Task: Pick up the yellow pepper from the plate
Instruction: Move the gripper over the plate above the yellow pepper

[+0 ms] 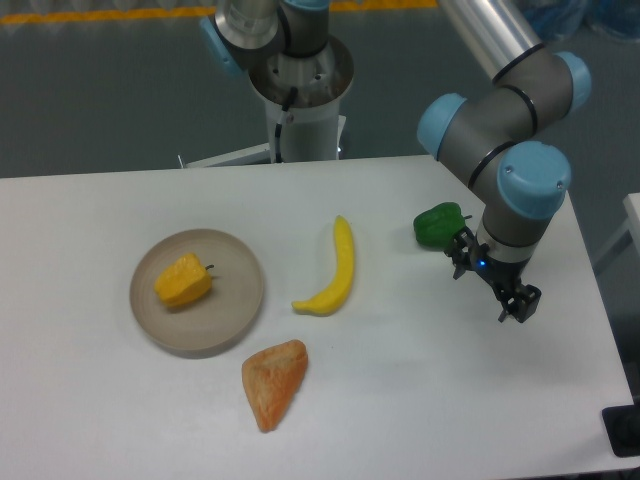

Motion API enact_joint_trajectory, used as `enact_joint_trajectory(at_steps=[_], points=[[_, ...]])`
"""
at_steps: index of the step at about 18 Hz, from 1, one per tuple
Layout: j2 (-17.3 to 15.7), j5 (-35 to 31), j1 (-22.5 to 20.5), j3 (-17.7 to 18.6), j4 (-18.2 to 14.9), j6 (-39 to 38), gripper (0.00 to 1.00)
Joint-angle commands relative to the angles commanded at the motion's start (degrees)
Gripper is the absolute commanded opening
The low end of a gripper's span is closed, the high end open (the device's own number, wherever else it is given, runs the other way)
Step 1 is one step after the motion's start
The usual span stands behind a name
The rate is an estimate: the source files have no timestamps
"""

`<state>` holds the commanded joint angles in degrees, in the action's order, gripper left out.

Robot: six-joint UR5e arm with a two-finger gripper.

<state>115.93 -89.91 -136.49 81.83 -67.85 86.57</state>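
Observation:
The yellow pepper (183, 281) is a small chunky yellow-orange piece with a thin dark stem. It lies on the round beige plate (235, 310) at the left of the white table. My gripper (514, 305) hangs far to the right of the plate, well above the table near the right edge. It holds nothing. Its black fingers point down and to the right, and they are wide open.
A long curved yellow banana (338, 270) lies in the middle of the table. An orange wedge-shaped piece (274, 381) lies below the plate. A green pepper (438, 224) sits just left of my wrist. The arm's base (298, 95) stands at the table's back.

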Motion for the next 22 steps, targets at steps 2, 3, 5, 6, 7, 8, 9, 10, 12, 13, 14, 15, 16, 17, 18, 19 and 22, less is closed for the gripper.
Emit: enact_joint_trajectory(at_steps=[2,3,5,6,7,8,9,10,12,13,14,15,16,17,18,19,22], points=[[0.09,0.00,0.00,-0.18,0.00,-0.09,1.00],[0.00,0.00,0.00,-0.18,0.00,-0.17,1.00],[-0.09,0.00,0.00,-0.53,0.00,-0.44,1.00],[-0.26,0.00,0.09,-0.44,-0.09,-0.70,1.00],[-0.52,0.09,0.17,-0.53,-0.09,-1.40,1.00],[-0.88,0.26,0.44,-0.27,-0.17,-3.23,1.00],[-1.23,0.70,1.31,-0.18,-0.26,-4.90,1.00],[-1.84,0.96,2.62,0.17,-0.26,-6.14,1.00],[-3.24,0.88,6.48,0.70,-0.79,-10.61,1.00],[-4.64,1.05,8.42,2.36,-0.70,-13.07,1.00],[-5.88,1.14,10.26,4.37,-0.53,-15.10,1.00],[-7.63,1.14,12.11,6.22,-0.35,-17.21,1.00],[-8.43,1.14,13.61,7.20,-0.44,-19.14,1.00],[-9.31,1.23,15.10,8.51,-0.27,-21.25,1.00],[-10.19,1.49,16.34,9.48,-0.26,-23.10,1.00],[-10.63,2.19,18.09,10.19,-0.26,-24.51,1.00],[-12.13,2.81,23.97,13.00,-0.26,-30.39,1.00]])
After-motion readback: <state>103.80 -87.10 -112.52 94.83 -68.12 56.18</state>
